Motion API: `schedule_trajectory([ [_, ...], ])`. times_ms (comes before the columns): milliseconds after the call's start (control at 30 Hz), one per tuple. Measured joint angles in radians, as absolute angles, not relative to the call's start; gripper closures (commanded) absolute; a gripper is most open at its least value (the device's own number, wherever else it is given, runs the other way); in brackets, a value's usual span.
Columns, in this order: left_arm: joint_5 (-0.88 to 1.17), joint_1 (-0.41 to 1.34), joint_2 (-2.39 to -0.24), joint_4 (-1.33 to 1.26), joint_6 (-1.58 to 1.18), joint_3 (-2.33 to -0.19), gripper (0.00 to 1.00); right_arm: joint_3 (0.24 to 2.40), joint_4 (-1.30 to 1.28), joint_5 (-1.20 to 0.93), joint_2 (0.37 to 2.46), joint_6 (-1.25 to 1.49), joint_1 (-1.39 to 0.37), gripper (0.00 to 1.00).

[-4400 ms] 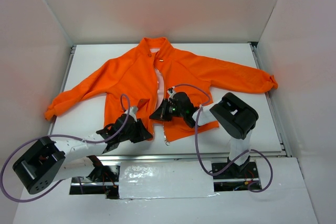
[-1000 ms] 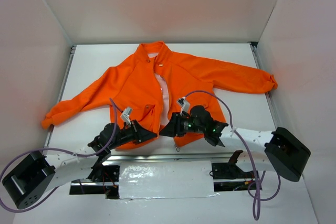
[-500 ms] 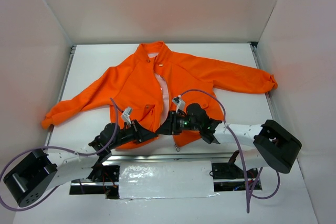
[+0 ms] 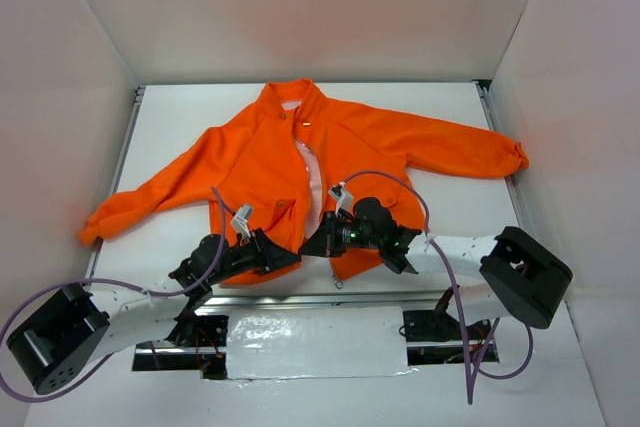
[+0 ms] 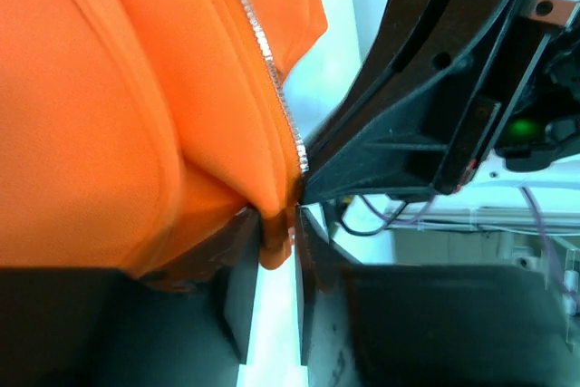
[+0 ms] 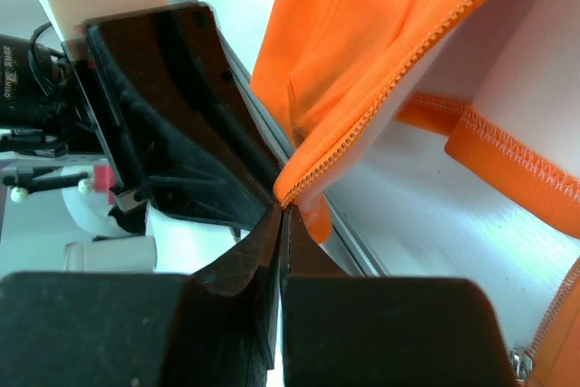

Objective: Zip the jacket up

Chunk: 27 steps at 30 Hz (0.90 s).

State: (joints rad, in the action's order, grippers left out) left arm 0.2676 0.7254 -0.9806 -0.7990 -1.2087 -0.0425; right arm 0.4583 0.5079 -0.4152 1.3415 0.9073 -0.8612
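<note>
The jacket [image 4: 260,162]: lying front-up on the table [image 4: 450,217], collar towards the far wall, sleeves spreading to both sides, front gaping along the pale zipper [image 4: 310,172].

Working at the bottom hem, judging by the poses: having both grippers at the lower end of the left-hand zipper edge, the other end lying free, with nothing zipped yet. Reaching in with the left gripper [image 5: 276,224], jaws standing narrowly apart with the hem corner sitting between them; impossible to tell whether pressing on it or letting go. Pinching with the right gripper [image 6: 281,210], jaws fully together on the lowest end of the same toothed edge [image 6: 408,70].

Calling next, probably, for lining up the two ends and seating one in the slider; possibly showing that slider as a small metal piece [image 6: 521,355] at the lower right of the right wrist view, too small to be sure.

Crowding each other closely: each wrist view filling with the other gripper's black body. Also trailing purple cables [image 4: 400,182] over the fabric, and working just beside the metal rail [image 4: 300,297] at the table's near edge.
</note>
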Motion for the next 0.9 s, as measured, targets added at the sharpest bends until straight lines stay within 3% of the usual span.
schedule_trajectory([
  [33,0.270,0.725,-0.977,-0.789,-1.208,-0.043,0.56,0.458,0.511,-0.412,1.341,0.907,-0.861,1.00],
  [67,0.271,0.726,-0.974,-0.786,-1.207,-0.043,0.39,0.458,0.511,-0.411,1.341,0.905,-0.861,1.00],
  [100,0.274,0.728,-0.968,-0.783,-1.207,-0.043,0.34,0.458,0.510,-0.407,1.341,0.899,-0.862,1.00],
  [333,0.263,0.729,-0.923,-0.724,-1.211,-0.043,0.36,0.458,0.474,-0.388,1.320,0.852,-0.861,1.00],
  [533,0.255,0.730,-0.938,-0.680,-1.214,-0.043,0.48,0.457,0.461,-0.380,1.298,0.818,-0.859,1.00],
  [900,0.269,0.730,-1.083,-0.756,-1.239,-0.045,0.45,0.430,0.456,-0.381,1.298,0.793,-0.857,1.00],
])
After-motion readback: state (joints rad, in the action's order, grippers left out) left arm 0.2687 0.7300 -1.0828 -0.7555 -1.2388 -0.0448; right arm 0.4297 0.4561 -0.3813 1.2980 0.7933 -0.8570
